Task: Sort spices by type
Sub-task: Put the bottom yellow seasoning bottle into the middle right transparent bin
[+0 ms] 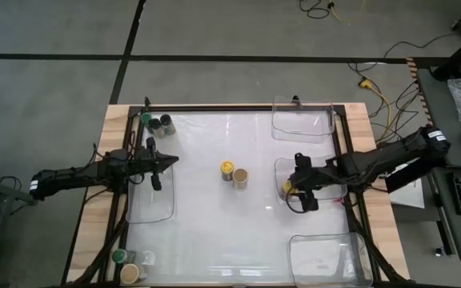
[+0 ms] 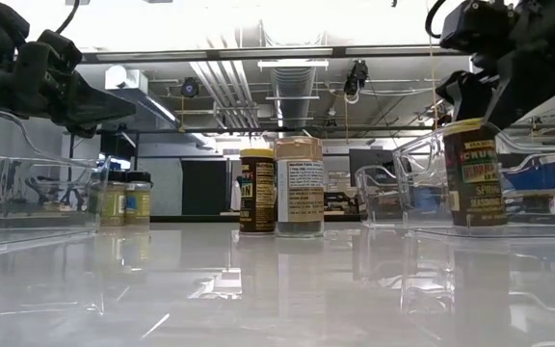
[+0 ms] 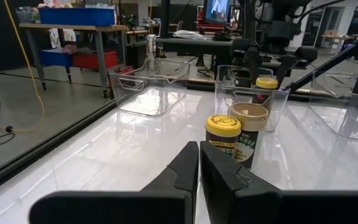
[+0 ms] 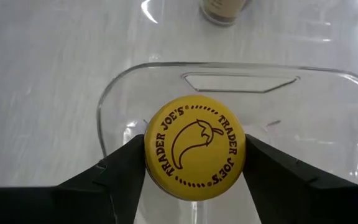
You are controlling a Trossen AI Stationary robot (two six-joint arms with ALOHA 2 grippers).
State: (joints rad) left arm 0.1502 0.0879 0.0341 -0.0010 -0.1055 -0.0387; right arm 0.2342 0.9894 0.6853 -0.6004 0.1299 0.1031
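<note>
My right gripper (image 1: 289,189) (image 4: 194,186) hangs over the middle right clear bin (image 1: 280,166), shut on a yellow-lidded spice jar (image 4: 194,147) (image 2: 472,173). A second yellow-lidded jar (image 1: 227,169) (image 3: 222,138) and a tan-lidded jar (image 1: 240,177) (image 3: 248,127) stand side by side at the table's middle. A green-lidded jar (image 1: 145,118) and two black-lidded jars (image 1: 161,123) stand at the far left corner. A green-lidded jar (image 1: 119,256) and a tan-lidded jar (image 1: 130,273) stand at the near left corner. My left gripper (image 1: 169,160) (image 3: 199,168) is shut and holds nothing, above the left bin (image 1: 150,210). My right gripper pinches the yellow-lidded jar by its lid's rim (image 4: 149,155), one finger (image 4: 126,168) on each side. The fingers come from above, pointing down. The jar stays upright inside the middle right bin; whether its base stands on the bin's floor I cannot tell.
Two more clear bins sit on the right side, one at the far edge (image 1: 302,120) and one at the near edge (image 1: 330,260). A dark frame (image 1: 214,108) runs round the white table top. Open table lies between the middle jars and the near edge.
</note>
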